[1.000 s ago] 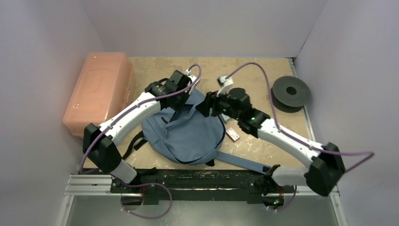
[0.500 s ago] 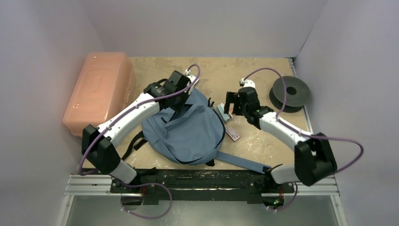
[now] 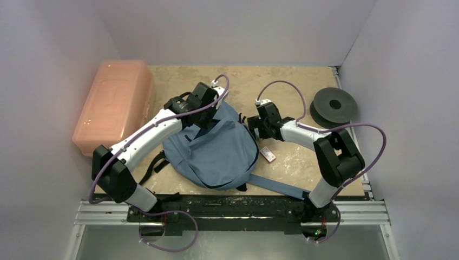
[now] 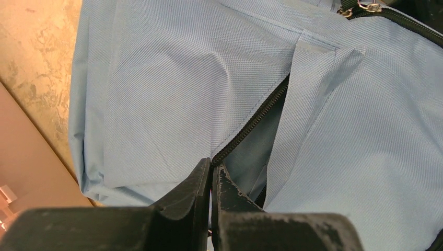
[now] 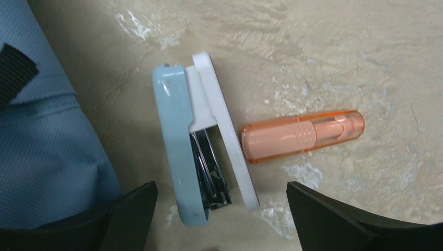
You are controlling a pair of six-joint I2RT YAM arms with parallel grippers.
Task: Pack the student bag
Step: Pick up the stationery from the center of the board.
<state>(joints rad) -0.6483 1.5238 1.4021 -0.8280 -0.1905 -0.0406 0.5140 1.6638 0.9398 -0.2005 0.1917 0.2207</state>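
The right claw (image 5: 222,209), spread wide over the pale-blue stapler (image 5: 180,151), may knock the orange tube (image 5: 303,136) touching it when closing, while the left claw (image 4: 211,178), pinched shut on the zipper edge of the student bag (image 3: 216,154) mid-bench, could lose that thin fabric.

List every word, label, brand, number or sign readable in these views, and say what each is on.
Nothing can be read in any view.
Small red-and-white card beside the student bag: its print is too small to read.
Pink box: there is a raised mark on the lid, too blurred to read.
Stapler and orange tube: no marking shows.
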